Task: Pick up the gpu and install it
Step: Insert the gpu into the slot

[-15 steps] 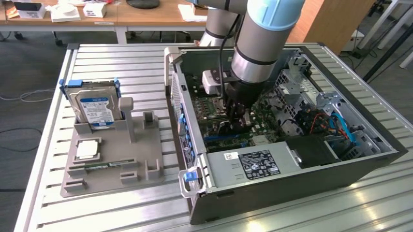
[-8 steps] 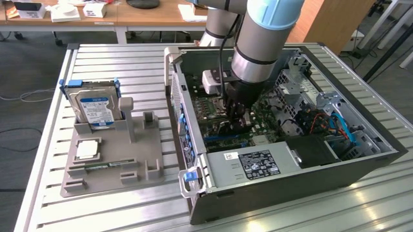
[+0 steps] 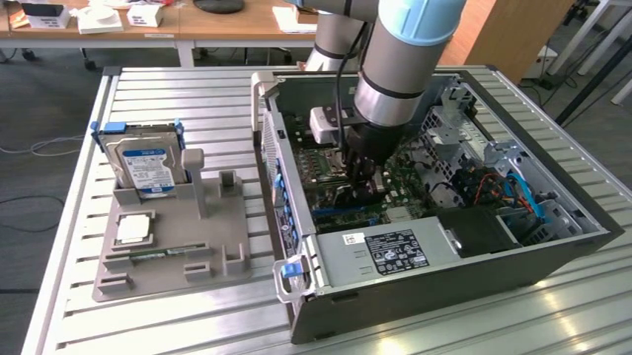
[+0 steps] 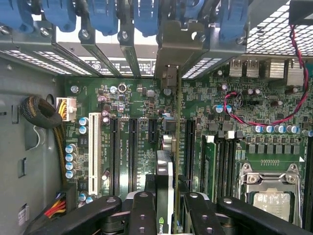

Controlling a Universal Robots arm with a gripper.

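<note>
Setting: workshop with wooden desks [image 3: 227,26] at the back; slatted metal table [image 3: 197,325] in front.

1. Gripper [image 4: 166,188]: black fingers [image 4: 142,210] clamped on either side of the gpu [image 4: 165,166], which it grasps edge-on. The card stands upright above the motherboard [image 4: 132,98], in line with the long black expansion slots, its bracket end near the case's rear slot frame. Green logo on the card's edge, partly hidden, "NVI" legible.
2. Arm [image 3: 405,59]: silver and pale blue, reaching down into the open computer case [image 3: 553,251].
3. Motherboard: green, white printing too small to read; one white slot [image 4: 97,147]; silver processor socket [image 4: 269,196]; red wire [image 4: 254,122]; blue latches [image 4: 102,14] along the rear.
4. Power supply [image 3: 395,251]: grey box, black label plus a white sticker, text unreadable.
5. Grey fixture tray [image 3: 168,274], at the exterior view's left of the case: upright hard drive [image 3: 145,166] with a blue-white label, wording illegible; a square chip [image 3: 133,229]; a narrow green memory stick [image 3: 148,255].
</note>
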